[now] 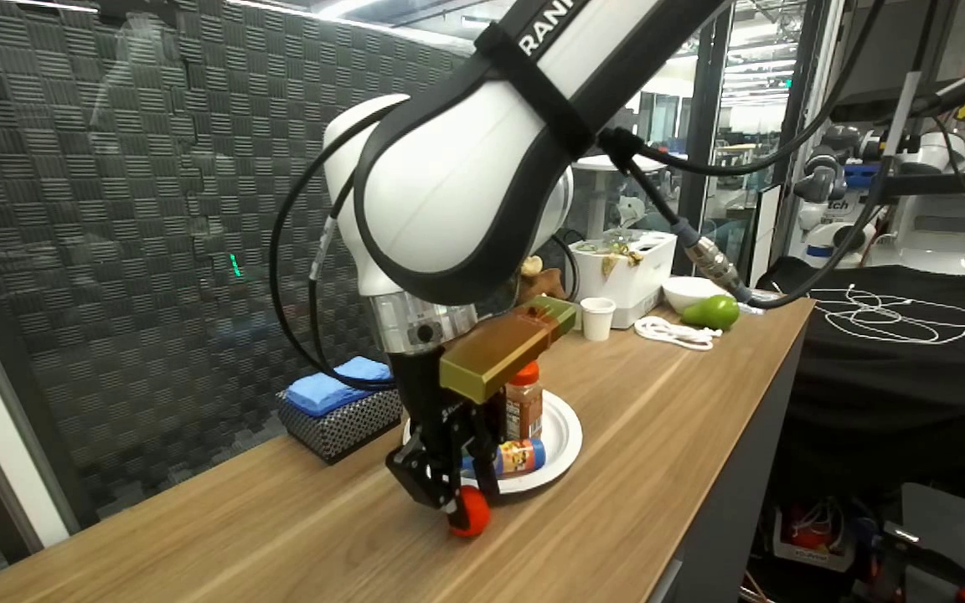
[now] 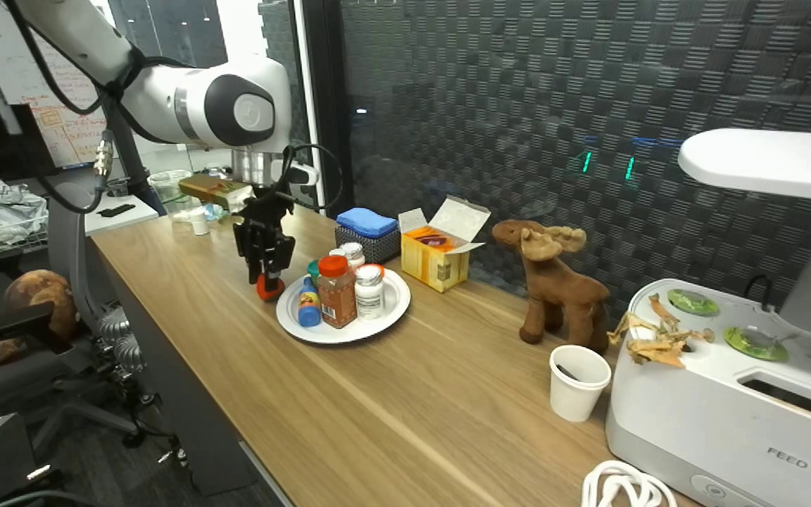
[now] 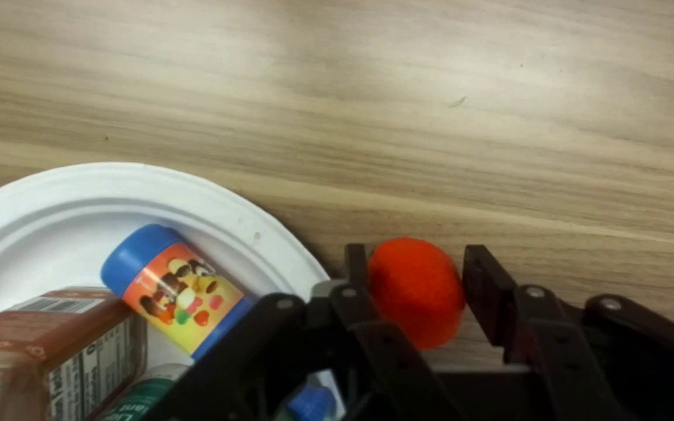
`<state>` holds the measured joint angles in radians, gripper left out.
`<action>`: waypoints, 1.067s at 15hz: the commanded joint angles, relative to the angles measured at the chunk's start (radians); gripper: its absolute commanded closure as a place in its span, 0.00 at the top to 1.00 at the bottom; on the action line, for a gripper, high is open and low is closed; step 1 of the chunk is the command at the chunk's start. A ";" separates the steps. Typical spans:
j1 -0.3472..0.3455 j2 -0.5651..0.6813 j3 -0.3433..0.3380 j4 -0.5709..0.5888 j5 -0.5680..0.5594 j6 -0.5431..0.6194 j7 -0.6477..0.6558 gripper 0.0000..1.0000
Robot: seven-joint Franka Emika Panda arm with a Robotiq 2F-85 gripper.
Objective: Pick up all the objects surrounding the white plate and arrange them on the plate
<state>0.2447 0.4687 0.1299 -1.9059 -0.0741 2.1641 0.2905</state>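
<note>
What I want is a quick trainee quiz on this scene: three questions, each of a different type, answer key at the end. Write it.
1. What color is the round piece in the gap of the gripper?

2. True or false: the bottle with the yellow-orange label lies on its side on the white plate.

3. Which of these is on the plate?
a) paper cup
b) red-capped jar with brown contents
c) plush moose

Key:
1. Red.
2. True.
3. b
</note>
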 commanded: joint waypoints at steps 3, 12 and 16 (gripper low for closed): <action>0.019 0.004 -0.020 0.027 -0.033 -0.030 -0.003 0.16; 0.009 -0.108 -0.003 -0.045 -0.011 -0.032 -0.007 0.16; -0.001 -0.208 -0.004 -0.117 -0.005 -0.007 0.011 0.16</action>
<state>0.2490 0.3699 0.1283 -1.9376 -0.0946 2.1439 0.2907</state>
